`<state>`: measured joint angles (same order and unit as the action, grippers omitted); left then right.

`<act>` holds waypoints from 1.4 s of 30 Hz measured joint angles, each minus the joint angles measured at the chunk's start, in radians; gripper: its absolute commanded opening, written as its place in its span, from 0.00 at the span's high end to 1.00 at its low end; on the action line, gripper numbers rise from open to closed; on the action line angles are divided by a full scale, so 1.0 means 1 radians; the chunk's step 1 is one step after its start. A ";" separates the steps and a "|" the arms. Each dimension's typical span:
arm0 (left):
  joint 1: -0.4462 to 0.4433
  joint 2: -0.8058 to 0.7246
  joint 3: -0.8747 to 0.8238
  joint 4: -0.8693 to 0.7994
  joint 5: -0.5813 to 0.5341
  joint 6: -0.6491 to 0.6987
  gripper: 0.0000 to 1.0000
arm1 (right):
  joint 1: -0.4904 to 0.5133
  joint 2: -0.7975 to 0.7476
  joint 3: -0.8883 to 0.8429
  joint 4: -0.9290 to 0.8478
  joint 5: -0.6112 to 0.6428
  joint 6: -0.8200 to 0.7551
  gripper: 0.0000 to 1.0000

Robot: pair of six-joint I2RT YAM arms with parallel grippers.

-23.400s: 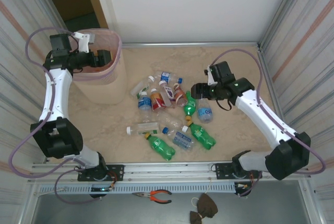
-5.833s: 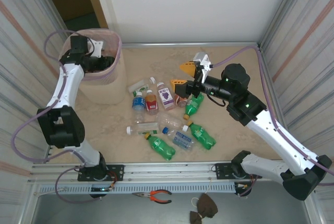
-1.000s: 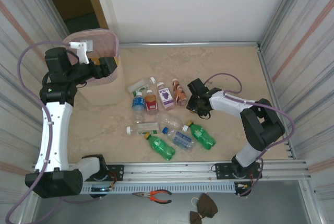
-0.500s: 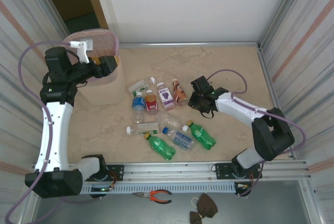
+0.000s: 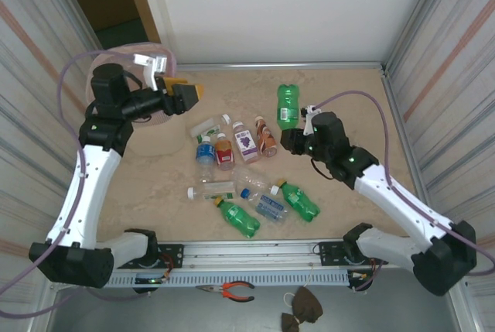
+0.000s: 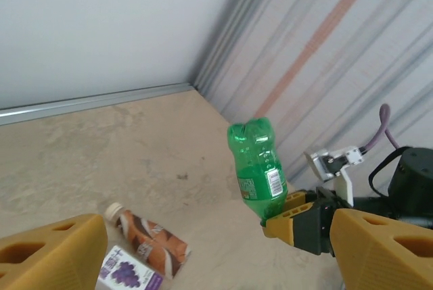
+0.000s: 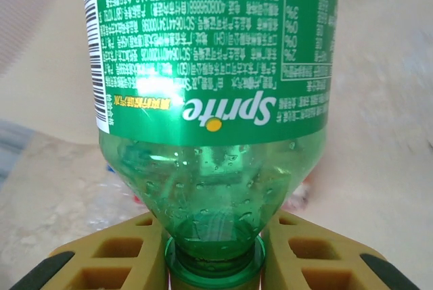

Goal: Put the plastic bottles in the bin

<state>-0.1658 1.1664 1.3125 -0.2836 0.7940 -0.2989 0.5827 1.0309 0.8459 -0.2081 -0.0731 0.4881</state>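
My right gripper (image 5: 293, 138) is shut on the neck of a green Sprite bottle (image 5: 287, 105), held bottom-up in the air above the table's back middle. In the right wrist view the yellow fingers (image 7: 108, 253) clamp the green bottle (image 7: 210, 101) just above its cap. My left gripper (image 5: 186, 93) hangs open and empty beside the bin (image 5: 155, 132), facing the green bottle (image 6: 258, 172). Several plastic bottles (image 5: 232, 146) lie in a cluster mid-table, two green ones (image 5: 300, 200) near the front.
A brown-label bottle (image 6: 145, 232) and a purple-label one (image 6: 125, 270) lie below the left gripper's view. Striped walls close in the left and right sides. The metal rail (image 5: 247, 251) runs along the front edge. Bare table lies at the back right.
The right gripper has closed on the green bottle and lifted it off the table toward the back. The left arm has swung from the bin's rim out to the right.
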 measured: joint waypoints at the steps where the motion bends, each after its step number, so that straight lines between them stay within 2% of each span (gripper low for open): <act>1: -0.025 0.009 0.000 0.019 0.002 -0.005 0.14 | 0.001 -0.027 -0.011 0.033 -0.023 -0.030 0.72; 5: -0.121 0.048 0.000 0.093 0.018 -0.016 0.12 | 0.001 -0.095 -0.020 0.124 -0.111 -0.117 0.72; 11: -0.265 0.119 0.021 0.175 0.037 -0.021 0.09 | 0.019 -0.109 0.011 0.188 -0.216 -0.201 0.74; 18: -0.381 0.209 0.068 0.263 0.034 -0.090 0.09 | 0.047 -0.110 0.014 0.237 -0.261 -0.243 0.74; 24: -0.433 0.267 0.071 0.298 0.033 -0.129 0.13 | 0.055 -0.109 0.014 0.252 -0.264 -0.243 0.74; 28: -0.460 0.282 0.075 0.304 0.034 -0.132 0.18 | 0.059 -0.109 0.014 0.263 -0.263 -0.243 0.75; 39: -0.465 0.282 0.079 0.311 0.036 -0.123 0.33 | 0.060 -0.109 0.014 0.268 -0.253 -0.235 0.75; 42: -0.465 0.282 0.081 0.311 0.034 -0.116 0.35 | 0.062 -0.109 0.016 0.268 -0.246 -0.234 0.71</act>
<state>-0.6304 1.4479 1.3933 0.0273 0.8276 -0.4149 0.6449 0.9222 0.8619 0.0601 -0.3187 0.2539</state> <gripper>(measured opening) 0.661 0.310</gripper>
